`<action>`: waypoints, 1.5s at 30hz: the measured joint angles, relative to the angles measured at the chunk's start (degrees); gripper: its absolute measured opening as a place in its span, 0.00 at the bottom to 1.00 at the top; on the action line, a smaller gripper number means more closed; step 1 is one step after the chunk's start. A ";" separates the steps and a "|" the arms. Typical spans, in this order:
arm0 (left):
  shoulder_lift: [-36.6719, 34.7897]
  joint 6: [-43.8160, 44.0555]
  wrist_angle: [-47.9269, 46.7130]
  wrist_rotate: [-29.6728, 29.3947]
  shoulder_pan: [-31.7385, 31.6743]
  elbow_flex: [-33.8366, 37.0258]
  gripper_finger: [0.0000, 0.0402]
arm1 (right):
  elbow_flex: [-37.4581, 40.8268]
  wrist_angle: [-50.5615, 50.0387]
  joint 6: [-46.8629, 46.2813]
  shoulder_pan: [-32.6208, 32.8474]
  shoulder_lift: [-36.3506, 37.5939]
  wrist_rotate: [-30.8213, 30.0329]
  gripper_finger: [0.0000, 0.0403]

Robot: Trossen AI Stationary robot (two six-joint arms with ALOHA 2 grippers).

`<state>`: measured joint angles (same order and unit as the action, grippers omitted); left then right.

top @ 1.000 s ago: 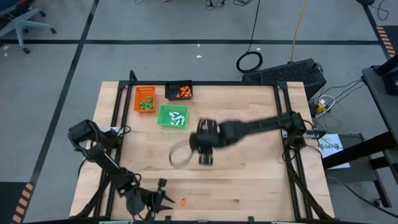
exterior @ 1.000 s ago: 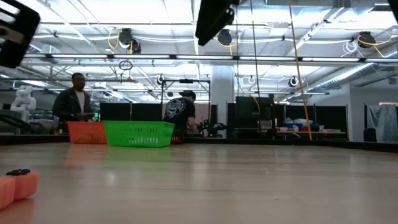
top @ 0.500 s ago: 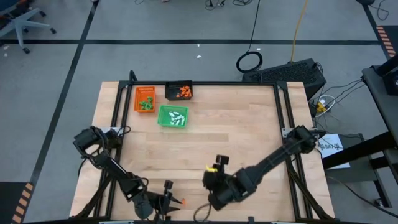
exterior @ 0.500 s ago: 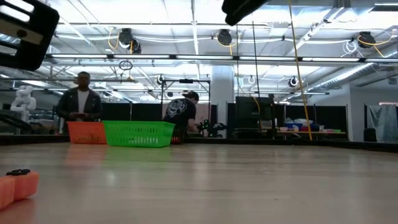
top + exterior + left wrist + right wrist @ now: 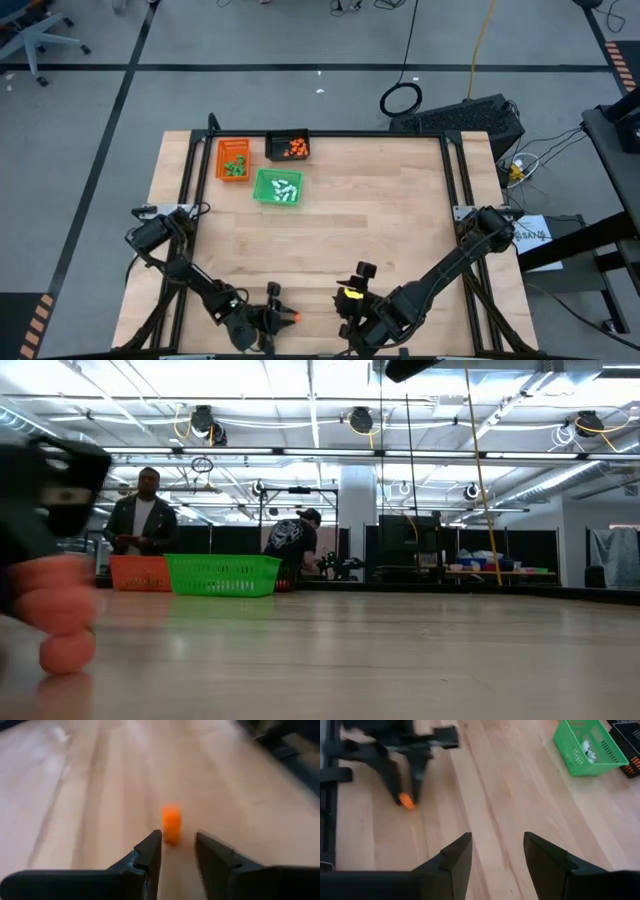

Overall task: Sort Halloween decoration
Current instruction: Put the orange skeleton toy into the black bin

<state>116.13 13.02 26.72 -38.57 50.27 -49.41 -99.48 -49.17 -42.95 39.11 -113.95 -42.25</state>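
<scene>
While its fingers stand apart, the left hand (image 5: 172, 851) reaches for an orange piece (image 5: 171, 823) lying just past the fingertips near the tabletop's (image 5: 380, 200) front edge. At right, the right hand (image 5: 492, 851) hovers nearby, also spread and empty; the orange tray (image 5: 233, 158), black tray (image 5: 288, 147) and green tray (image 5: 277, 187) sit at the far left corner.

No text, label, brand, number or sign can be read in any view. A white sheet (image 5: 531, 234) beside the table's right edge carries dark marks, but they are too small to make out. The back of a person's dark shirt (image 5: 288, 536) in the room shows a pale print, also illegible.
</scene>
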 joint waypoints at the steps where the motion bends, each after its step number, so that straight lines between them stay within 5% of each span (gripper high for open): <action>1: 0.08 0.02 -0.29 -0.26 -0.60 0.02 0.28 | 0.00 0.40 0.12 0.04 0.00 0.01 0.41; 16: 0.06 -3.53 -0.08 -0.03 -3.10 0.04 0.28 | 0.00 1.20 0.40 0.33 0.00 -0.01 0.41; 22: 0.01 -11.79 1.94 0.90 -3.71 0.02 0.28 | 0.00 1.55 0.17 0.39 0.02 -1.52 0.41; 37: -0.62 -11.82 0.61 28.09 -15.35 -0.09 0.28 | 0.00 2.77 1.59 0.83 0.02 -1.32 0.41; 45: -0.45 -10.78 0.35 28.10 -15.89 -0.09 0.17 | 0.00 3.26 1.60 2.25 0.02 -1.49 0.41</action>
<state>115.67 2.24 27.07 -10.47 34.38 -49.50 -99.48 -45.91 -41.34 41.37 -113.93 -43.74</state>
